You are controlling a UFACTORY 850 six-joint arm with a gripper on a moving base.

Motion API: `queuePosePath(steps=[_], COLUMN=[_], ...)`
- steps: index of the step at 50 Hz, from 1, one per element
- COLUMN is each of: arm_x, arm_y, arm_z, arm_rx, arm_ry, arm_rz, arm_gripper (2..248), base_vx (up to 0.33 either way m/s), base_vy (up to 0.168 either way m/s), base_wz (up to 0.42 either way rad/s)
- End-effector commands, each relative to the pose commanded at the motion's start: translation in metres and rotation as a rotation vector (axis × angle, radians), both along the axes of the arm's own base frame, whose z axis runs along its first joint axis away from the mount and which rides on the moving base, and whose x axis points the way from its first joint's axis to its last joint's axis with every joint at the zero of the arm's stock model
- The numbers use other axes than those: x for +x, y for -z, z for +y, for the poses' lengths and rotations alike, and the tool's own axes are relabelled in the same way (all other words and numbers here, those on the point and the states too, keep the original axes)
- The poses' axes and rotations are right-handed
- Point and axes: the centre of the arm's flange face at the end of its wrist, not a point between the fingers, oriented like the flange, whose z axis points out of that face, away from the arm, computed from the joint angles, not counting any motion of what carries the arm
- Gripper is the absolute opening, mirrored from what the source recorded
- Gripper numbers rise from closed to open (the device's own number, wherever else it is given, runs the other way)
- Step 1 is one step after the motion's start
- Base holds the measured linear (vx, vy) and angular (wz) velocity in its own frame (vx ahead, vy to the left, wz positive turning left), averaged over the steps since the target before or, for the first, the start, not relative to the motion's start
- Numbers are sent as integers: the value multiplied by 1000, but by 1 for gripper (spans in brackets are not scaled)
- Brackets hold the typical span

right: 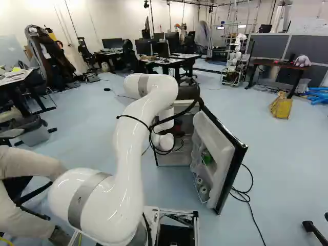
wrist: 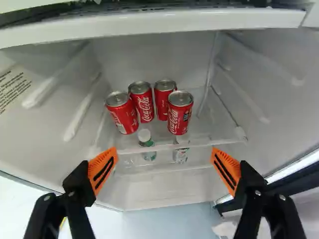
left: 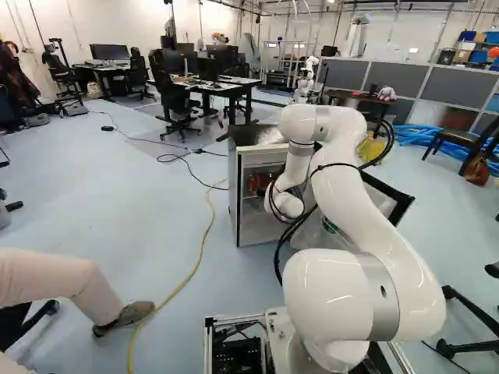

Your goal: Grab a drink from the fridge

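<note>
Gripper point(wrist: 164, 149) spread wide, pads well apart, nothing gripped. Wide opening makes sense: it leaves room to pass either side of a can before closing. Jaws face into the fridge point(left: 235, 195), at its open front, so probably the approach step; grasp still to do.

Targets: four red cans, upright, grouped on the upper glass shelf point(wrist: 199, 143), ahead of the jaws and beyond the fingertips. Two sit nearer the jaws: door-side front can point(wrist: 180, 113), ahead of the gap and a bit toward the door-side finger; other front can point(wrist: 122, 113), ahead of the opposite finger. Rear pair, middle can point(wrist: 143, 102) and back can point(wrist: 164, 98), stands deeper between them, so those look harder to reach cleanly.

Two bottles, capped bottle point(wrist: 146, 144) and second bottle point(wrist: 181, 149), are below shelf level, ahead of the gap; shelf edge likely blocks a straight grab there.

Door point(right: 218, 138) is swung open beside the arm point(right: 128, 154), giving it a way in. A green item point(right: 206, 158) sits in the door rack, off to the jaws' door side.

Best pick is probably the door-side front can: centre the gap on it, advance above the shelf, close. Risk: a finger knocks its neighbour or clips the shelf edge.
</note>
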Motion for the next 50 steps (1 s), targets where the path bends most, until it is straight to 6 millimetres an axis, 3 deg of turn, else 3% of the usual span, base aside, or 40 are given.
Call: queuePosePath(steps=[27, 41, 42, 47, 48, 50], arm_x=[26, 29, 29, 29, 29, 29], arm_y=[8, 9, 9, 9, 9, 9], arm_z=[-1, -1, -1, -1, -1, -1], arm_rx=[-7, -8, -8, -8, -8, -8], arm_ry=[-7, -8, -8, -8, -8, -8], arm_rz=[-39, -44, -44, -44, -44, -44], arm_gripper=[247, 247, 236, 236, 223, 223], base_vx=[0, 0, 0, 0, 0, 0], base_vy=[0, 0, 0, 0, 0, 0], base_wz=[0, 0, 0, 0, 0, 0])
